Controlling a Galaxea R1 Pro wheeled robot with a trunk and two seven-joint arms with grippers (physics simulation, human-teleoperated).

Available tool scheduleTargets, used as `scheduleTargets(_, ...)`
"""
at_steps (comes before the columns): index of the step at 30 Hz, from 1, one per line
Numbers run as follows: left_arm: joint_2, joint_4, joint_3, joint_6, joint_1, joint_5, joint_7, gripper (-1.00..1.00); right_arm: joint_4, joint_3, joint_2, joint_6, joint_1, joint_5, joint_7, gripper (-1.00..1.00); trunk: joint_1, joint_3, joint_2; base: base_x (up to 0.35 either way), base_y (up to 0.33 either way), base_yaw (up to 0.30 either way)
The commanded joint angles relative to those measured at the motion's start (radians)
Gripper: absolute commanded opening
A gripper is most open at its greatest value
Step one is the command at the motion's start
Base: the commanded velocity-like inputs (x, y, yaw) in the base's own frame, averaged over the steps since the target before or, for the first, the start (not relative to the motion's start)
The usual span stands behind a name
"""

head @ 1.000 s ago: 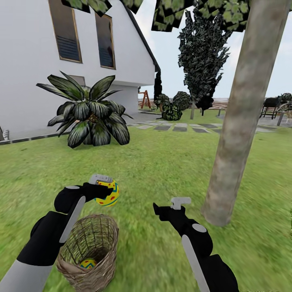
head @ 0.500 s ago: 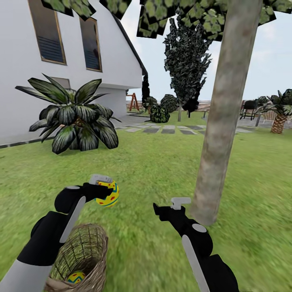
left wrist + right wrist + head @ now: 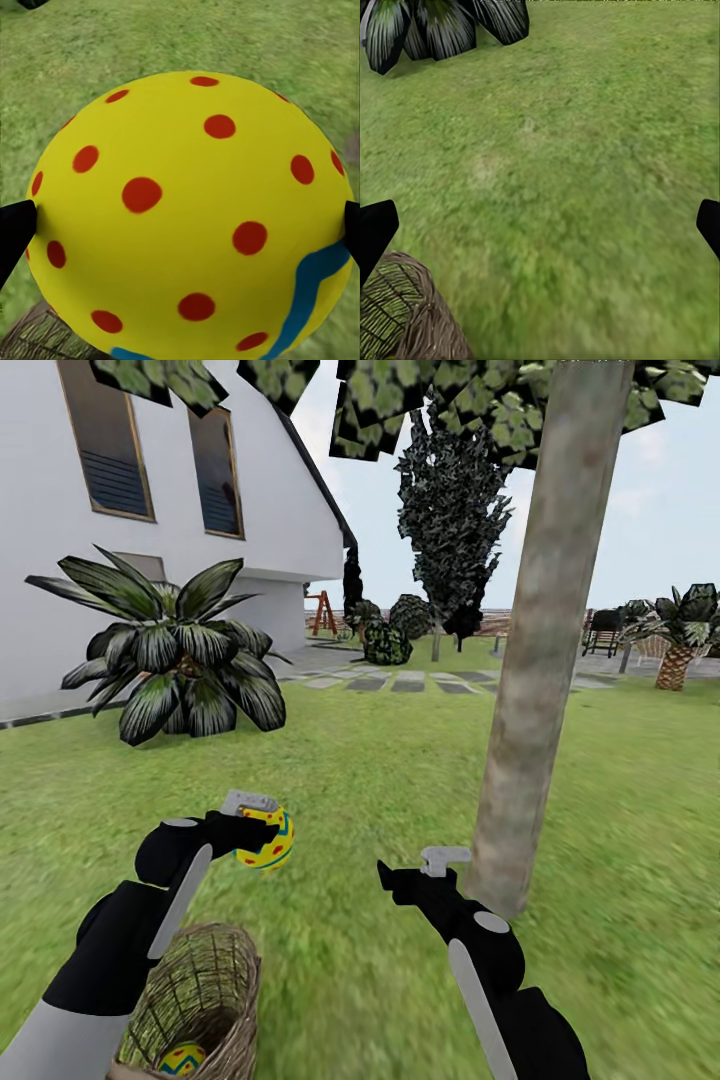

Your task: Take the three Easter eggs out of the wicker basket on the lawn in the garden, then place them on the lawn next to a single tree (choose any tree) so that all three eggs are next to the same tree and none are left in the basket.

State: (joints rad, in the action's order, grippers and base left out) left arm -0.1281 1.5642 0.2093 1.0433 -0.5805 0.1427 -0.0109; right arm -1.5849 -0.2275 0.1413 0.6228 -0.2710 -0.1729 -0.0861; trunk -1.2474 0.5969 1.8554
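The left gripper point(image 3: 262, 822) was clenched on a yellow, red-dotted Easter egg point(image 3: 266, 839), held above the tan wicker basket point(image 3: 205, 990), where another egg point(image 3: 181, 1057) lay. The egg probably needed carrying low to the grey-brown tree trunk point(image 3: 525, 690) and releasing gently. The right gripper point(image 3: 432, 865) hovered released over the lawn point(image 3: 360, 780), forearm outstretched.

Head view forward-down over lawn point(image 3: 380, 780); wrist views low, close.
Wicker basket point(image 3: 200, 1000) is shared by all three views.
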Motion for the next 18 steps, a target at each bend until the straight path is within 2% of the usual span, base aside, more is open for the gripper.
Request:
scheduleTargets(1,-0.001,0.000,0.001,0.004,-0.001,0.003,-0.012,-1.00,-0.001,-0.001,0.000,0.003,-0.001,-0.010,-0.009,1.00,0.004,-0.002,-0.007,0.000,0.000,0.000)
scheduleTargets(5,-0.001,-0.002,0.002,0.004,-0.001,0.002,-0.061,-1.00,-0.001,-0.002,0.001,0.001,-0.001,-0.010,-0.009,1.00,0.019,-0.015,-0.035,0.000,0.000,0.000)
scheduleTargets(9,-0.001,-0.004,0.004,0.004,-0.001,0.002,-0.070,-1.00,-0.001,-0.001,0.000,0.001,-0.001,-0.010,-0.010,1.00,0.035,-0.028,-0.063,0.000,0.000,-0.034)
scheduleTargets(18,-0.001,-0.004,0.005,0.004,-0.001,0.003,-0.073,-1.00,-0.001,0.005,0.000,0.002,-0.001,-0.010,-0.011,1.00,0.069,-0.063,-0.126,0.000,0.000,-0.229)
